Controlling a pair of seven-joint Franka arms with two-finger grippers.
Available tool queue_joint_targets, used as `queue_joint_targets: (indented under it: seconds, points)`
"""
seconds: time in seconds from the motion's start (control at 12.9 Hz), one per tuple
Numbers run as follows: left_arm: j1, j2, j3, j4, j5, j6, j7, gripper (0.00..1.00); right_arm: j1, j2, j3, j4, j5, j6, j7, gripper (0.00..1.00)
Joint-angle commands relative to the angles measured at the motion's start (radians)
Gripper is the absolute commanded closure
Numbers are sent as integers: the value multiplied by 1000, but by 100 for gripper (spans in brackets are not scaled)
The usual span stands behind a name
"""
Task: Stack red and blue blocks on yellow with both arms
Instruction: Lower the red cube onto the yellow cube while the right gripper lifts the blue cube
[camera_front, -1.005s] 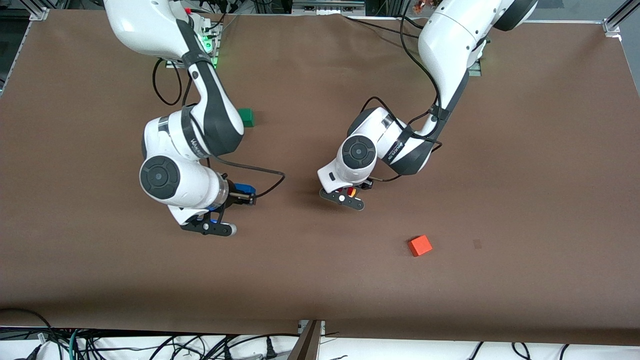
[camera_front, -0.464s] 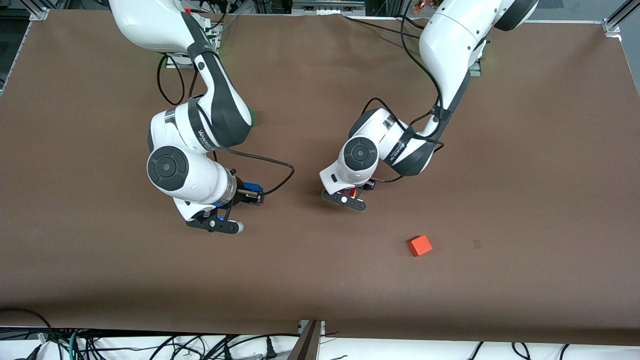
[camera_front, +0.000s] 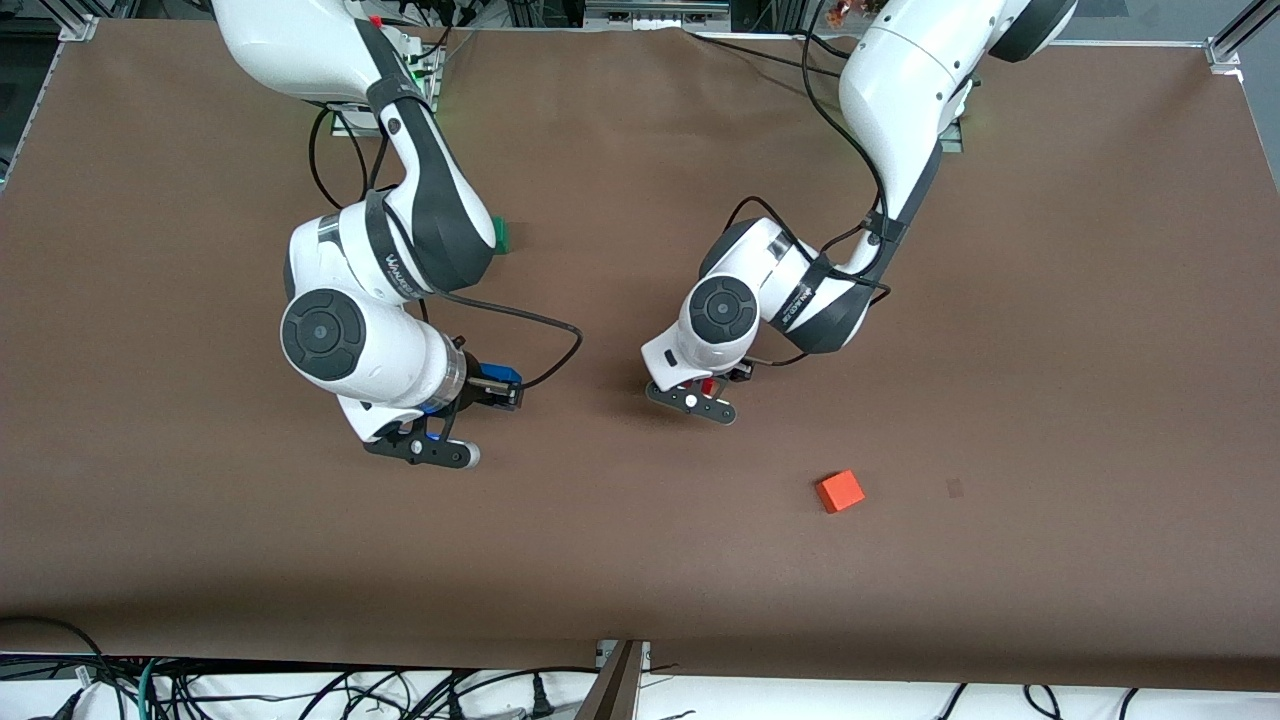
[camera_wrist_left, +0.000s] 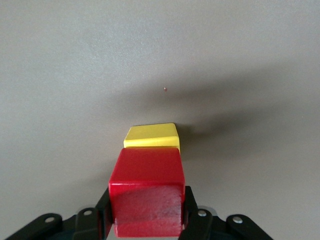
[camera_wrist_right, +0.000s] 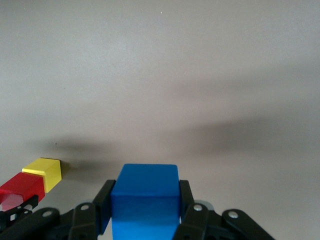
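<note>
I work over the brown tabletop (camera_front: 1050, 300). My left hand (camera_wrist_left: 146, 220) is clamped on the red block (camera_wrist_left: 147, 192), carrying it just above the yellow block (camera_wrist_left: 151, 135) near the tabletop's middle, to seat it first. My right hand (camera_wrist_right: 145, 212) is clamped on the blue block (camera_wrist_right: 145, 200), waiting toward the right arm's end for its turn.

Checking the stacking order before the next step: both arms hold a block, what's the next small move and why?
Probably the left pincer should ease the red block forward and down onto the yellow block. In the left wrist view the red block is clamped but not yet seated squarely on the yellow one. The right pincer, holding the blue block over bare table, should wait.
</note>
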Motion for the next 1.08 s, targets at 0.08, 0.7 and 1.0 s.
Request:
queue_joint_targets:
  seconds: [0.08,0.7,1.0]
  points:
    - [-14,71,22,42,-6,22,3,84,-4,-9,1,15,15,-27,12,56]
    - [-15,92,22,71,-6,22,2,84,-7,-9,1,15,17,-27,6,56]
    - [-12,85,22,76,-6,19,-3,0,-7,-9,0,15,17,-26,6,56]
